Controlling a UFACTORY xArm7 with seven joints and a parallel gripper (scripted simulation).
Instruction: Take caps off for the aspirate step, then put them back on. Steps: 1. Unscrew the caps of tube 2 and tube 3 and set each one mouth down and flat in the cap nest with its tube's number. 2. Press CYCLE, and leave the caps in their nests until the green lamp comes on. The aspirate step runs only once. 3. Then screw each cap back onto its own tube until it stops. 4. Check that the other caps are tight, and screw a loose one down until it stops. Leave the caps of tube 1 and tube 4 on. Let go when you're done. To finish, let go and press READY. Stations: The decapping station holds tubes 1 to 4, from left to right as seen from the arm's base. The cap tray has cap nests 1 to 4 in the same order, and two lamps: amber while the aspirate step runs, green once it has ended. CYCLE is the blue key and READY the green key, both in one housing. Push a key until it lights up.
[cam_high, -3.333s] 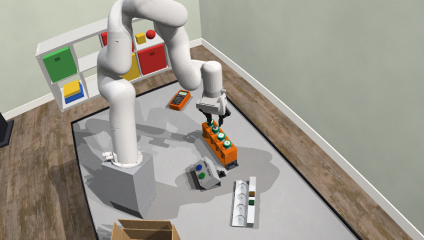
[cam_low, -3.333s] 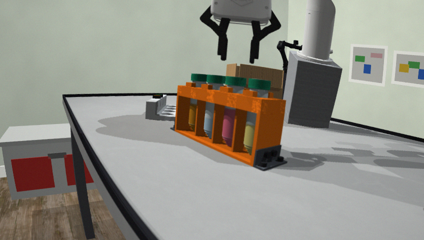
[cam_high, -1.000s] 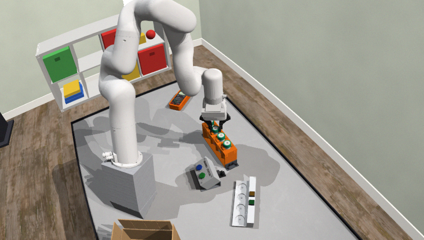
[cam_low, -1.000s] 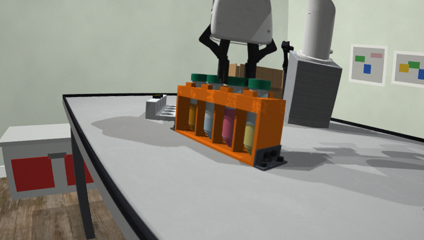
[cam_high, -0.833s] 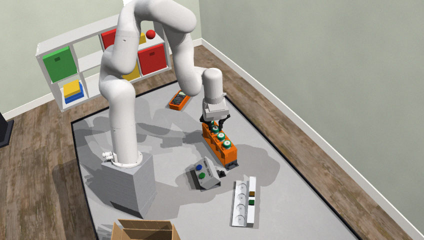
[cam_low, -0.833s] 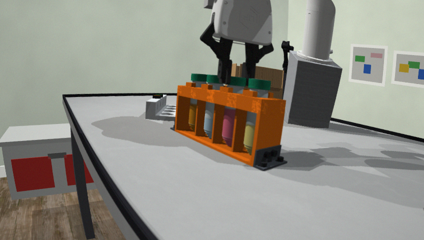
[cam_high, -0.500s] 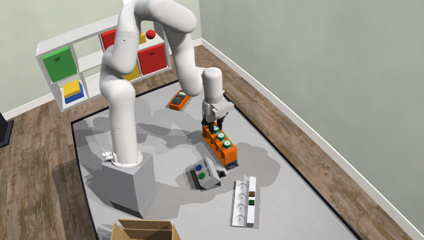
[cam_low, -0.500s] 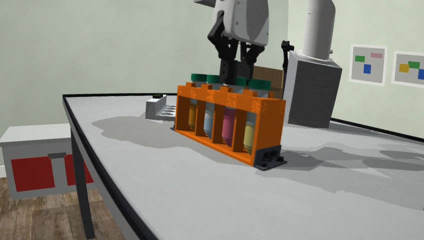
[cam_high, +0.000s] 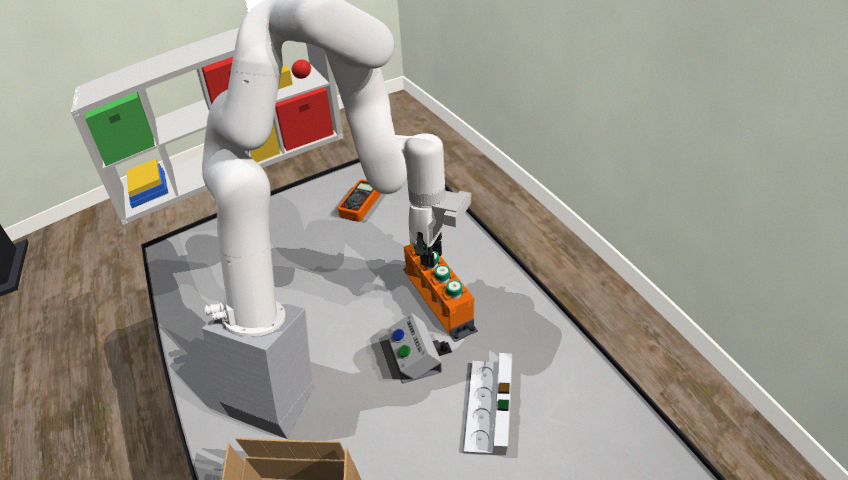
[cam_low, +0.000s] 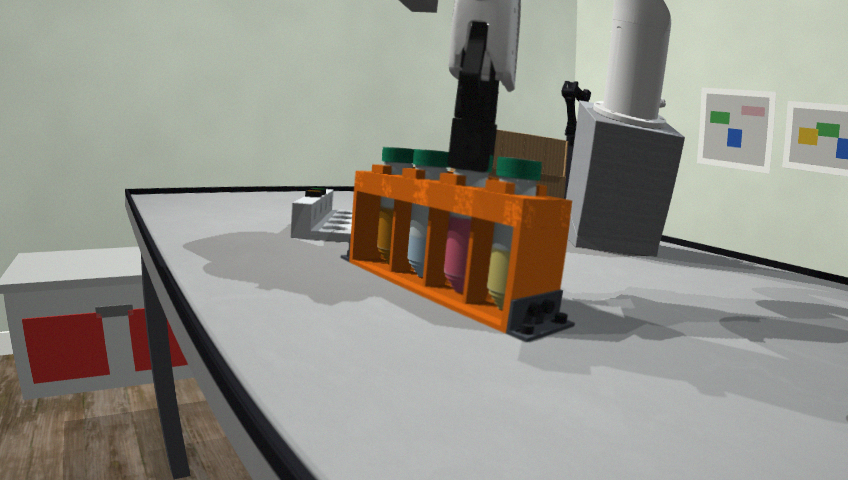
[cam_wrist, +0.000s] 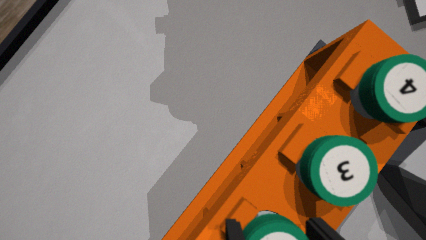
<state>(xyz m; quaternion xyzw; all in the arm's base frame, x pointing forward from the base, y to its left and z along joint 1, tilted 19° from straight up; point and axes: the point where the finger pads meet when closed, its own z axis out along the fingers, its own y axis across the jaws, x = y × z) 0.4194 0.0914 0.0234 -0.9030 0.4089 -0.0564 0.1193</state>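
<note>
The orange decapping station (cam_high: 439, 288) holds a row of tubes with green caps. My gripper (cam_high: 427, 255) stands upright over the rack and is shut on the cap of tube 2 (cam_wrist: 274, 231), which sits on its tube and shows only at the bottom edge of the wrist view. The caps of tube 3 (cam_wrist: 343, 170) and tube 4 (cam_wrist: 400, 88) are on their tubes. In the exterior view the fingers (cam_low: 473, 155) hide cap 2, and the cap of tube 1 (cam_low: 518, 168) is to their right. The cap tray (cam_high: 489, 401) has empty nests and both lamps dark.
The grey key housing (cam_high: 411, 347) with the blue CYCLE key (cam_high: 397, 334) and the green READY key (cam_high: 404, 350), both unlit, stands between the arm's base and the rack. An orange multimeter (cam_high: 358, 199) lies at the back. A cardboard box (cam_high: 288, 460) stands at the front edge.
</note>
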